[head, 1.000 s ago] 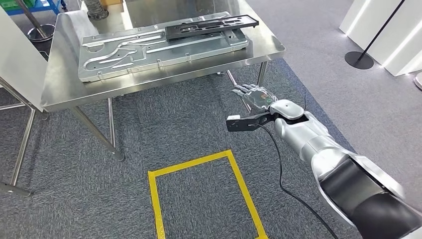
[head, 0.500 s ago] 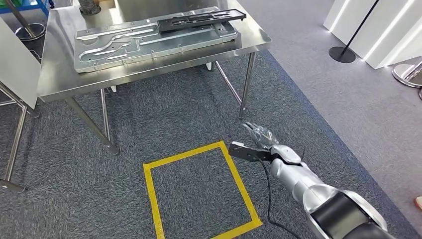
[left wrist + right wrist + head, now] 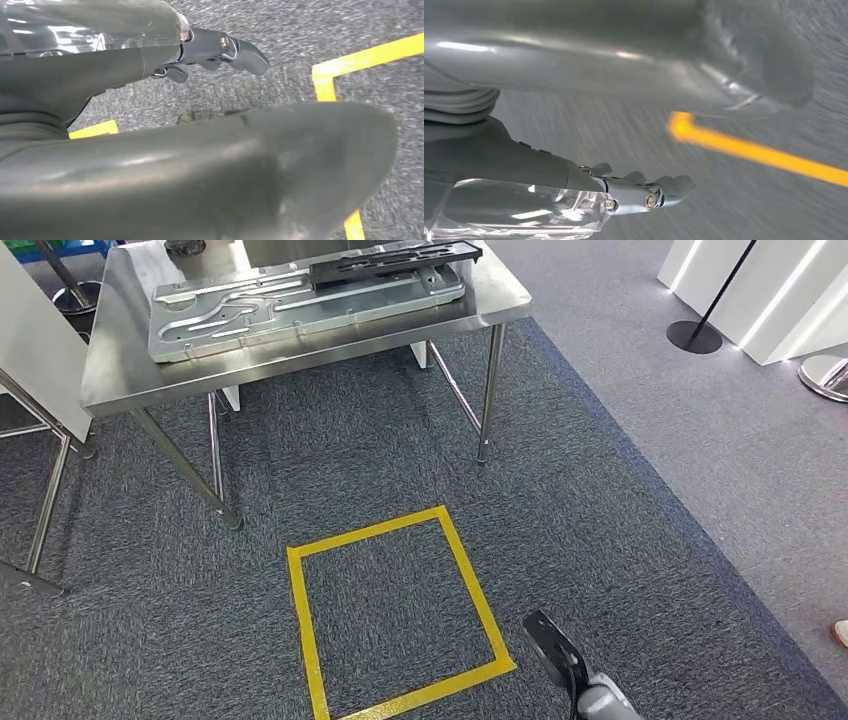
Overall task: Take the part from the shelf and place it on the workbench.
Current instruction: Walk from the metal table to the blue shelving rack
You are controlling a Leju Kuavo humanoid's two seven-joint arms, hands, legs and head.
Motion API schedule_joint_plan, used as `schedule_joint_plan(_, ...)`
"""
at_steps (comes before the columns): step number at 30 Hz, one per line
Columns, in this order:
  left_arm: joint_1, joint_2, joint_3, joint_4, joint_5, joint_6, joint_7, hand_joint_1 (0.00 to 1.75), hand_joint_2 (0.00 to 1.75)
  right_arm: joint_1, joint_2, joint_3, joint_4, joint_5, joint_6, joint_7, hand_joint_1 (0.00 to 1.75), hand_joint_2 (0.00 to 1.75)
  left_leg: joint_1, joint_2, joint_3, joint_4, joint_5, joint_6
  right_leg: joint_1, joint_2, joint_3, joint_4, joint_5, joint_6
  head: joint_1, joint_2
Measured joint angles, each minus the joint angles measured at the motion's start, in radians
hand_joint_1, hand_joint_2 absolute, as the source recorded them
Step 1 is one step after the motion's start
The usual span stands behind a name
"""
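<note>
Head view: steel table (image 3: 300,360) at top of frame, on grey carpet (image 3: 620,500). On it lies a large silver stamped panel (image 3: 300,305), w/ the black part (image 3: 395,260) flat on top of it along the far edge, touching it. Yellow tape square (image 3: 390,610) on the carpet nearer me, well apart from the table legs. Black floor-stand base (image 3: 693,337) off to the right by a white wall panel. At the bottom edge, just beside the square's right corner, a bit of my right arm (image 3: 590,695) w/ a dark bracket at its tip; hand itself not visible from here.

L wrist view: my left hand (image 3: 220,50) seen close, fingers (image 3: 247,52) extended and a little apart, nothing between them; hand is released, over carpet. Tape corner visible past the fingertips. The table is out of this frame.

R wrist view: my right hand (image 3: 644,192) over carpet, frame motion-blurred. Fingers (image 3: 674,185) stretched out side by side, nothing in them; released too. A yellow tape line runs beyond the fingertips, apart from them.

Part location: on the table, on the panel; neither hand touches it.
</note>
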Motion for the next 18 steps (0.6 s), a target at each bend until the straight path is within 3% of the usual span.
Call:
schedule_joint_plan(2,-0.011,-0.001,-0.008,-0.001,-0.006,0.003,0.003,0.00,0.00,0.060,0.002,-0.079,0.005,-0.092,0.041,0.021,0.00,0.00,-0.019,0.000,0.114,-0.161,-0.006,0.028,0.003,-0.006,-0.010,0.000,0.017,0.004,0.000,0.000)
schedule_joint_plan(4,-0.019,-0.003,-0.016,-0.001,-0.009,0.005,0.005,0.00,0.00,0.111,0.003,-0.155,0.013,-0.161,0.063,0.041,0.00,0.00,-0.030,-0.002,0.168,-0.256,-0.028,0.039,0.000,-0.014,-0.012,-0.006,0.038,0.013,0.000,0.000)
schedule_joint_plan(6,-0.020,-0.008,-0.019,-0.001,-0.012,0.006,0.008,0.00,0.00,0.148,0.003,-0.213,0.023,-0.194,0.073,0.059,0.00,0.00,-0.029,-0.005,0.161,-0.274,-0.008,0.042,-0.005,-0.014,-0.015,-0.013,0.049,0.023,0.000,0.000)
schedule_joint_plan(7,-0.019,-0.010,-0.019,-0.001,-0.014,0.007,0.009,0.00,0.00,0.163,0.005,-0.236,0.027,-0.203,0.075,0.068,0.00,0.00,-0.027,-0.005,0.152,-0.279,0.007,0.047,-0.006,-0.008,-0.021,-0.003,0.028,0.028,0.000,0.000)
schedule_joint_plan(8,-0.018,-0.012,-0.020,-0.001,-0.014,0.008,0.010,0.00,0.00,0.176,0.006,-0.257,0.031,-0.212,0.076,0.077,0.00,0.00,-0.025,-0.005,0.138,-0.283,0.022,0.050,-0.007,-0.001,-0.032,0.027,-0.014,0.032,0.000,0.000)
schedule_joint_plan(10,-0.018,-0.015,-0.021,-0.001,-0.014,0.015,0.009,0.00,0.00,0.195,0.012,-0.292,0.038,-0.230,0.077,0.098,0.00,0.00,-0.024,-0.005,0.106,-0.281,0.046,0.054,-0.014,0.009,-0.060,0.143,-0.122,0.041,0.000,0.000)
schedule_joint_plan(11,-0.017,-0.016,-0.022,-0.001,-0.014,0.019,0.007,0.00,0.00,0.203,0.017,-0.306,0.041,-0.238,0.076,0.106,0.00,0.00,-0.024,-0.005,0.089,-0.279,0.058,0.052,-0.017,0.011,-0.072,0.212,-0.149,0.046,0.000,0.000)
schedule_joint_plan(12,-0.016,-0.018,-0.023,-0.001,-0.014,0.021,0.006,0.00,0.00,0.208,0.022,-0.320,0.044,-0.245,0.075,0.114,0.00,0.00,-0.023,-0.004,0.072,-0.276,0.069,0.049,-0.021,0.011,-0.076,0.267,-0.145,0.050,0.000,0.000)
schedule_joint_plan(13,-0.015,-0.018,-0.024,-0.001,-0.014,0.023,0.005,0.00,0.00,0.213,0.027,-0.331,0.047,-0.248,0.072,0.123,0.00,0.00,-0.022,-0.003,0.055,-0.271,0.079,0.046,-0.026,0.011,-0.069,0.297,-0.117,0.055,0.000,0.000)
schedule_joint_plan(14,-0.015,-0.019,-0.025,-0.001,-0.014,0.026,0.004,0.00,0.00,0.217,0.033,-0.340,0.049,-0.248,0.069,0.132,0.00,0.00,-0.019,-0.002,0.037,-0.263,0.087,0.041,-0.031,0.011,-0.046,0.292,-0.082,0.060,0.000,0.000)
schedule_joint_plan(15,-0.014,-0.020,-0.026,-0.001,-0.015,0.030,0.004,0.00,0.00,0.220,0.039,-0.347,0.051,-0.245,0.066,0.141,0.00,0.44,-0.017,-0.001,0.019,-0.251,0.093,0.035,-0.037,0.011,-0.004,0.250,-0.059,0.065,0.000,0.000)
schedule_joint_plan(16,-0.014,-0.020,-0.027,-0.001,-0.016,0.038,0.005,0.00,0.44,0.222,0.045,-0.352,0.052,-0.241,0.062,0.151,0.00,0.87,-0.016,-0.001,0.003,-0.237,0.096,0.029,-0.041,0.011,0.054,0.180,-0.061,0.069,0.000,0.000)
schedule_joint_plan(18,-0.015,-0.021,-0.033,-0.001,-0.022,0.060,0.007,0.00,1.31,0.223,0.055,-0.359,0.054,-0.229,0.050,0.165,0.00,1.75,-0.016,-0.001,-0.024,-0.208,0.100,0.015,-0.041,0.013,0.147,0.043,-0.113,0.060,0.000,0.000)
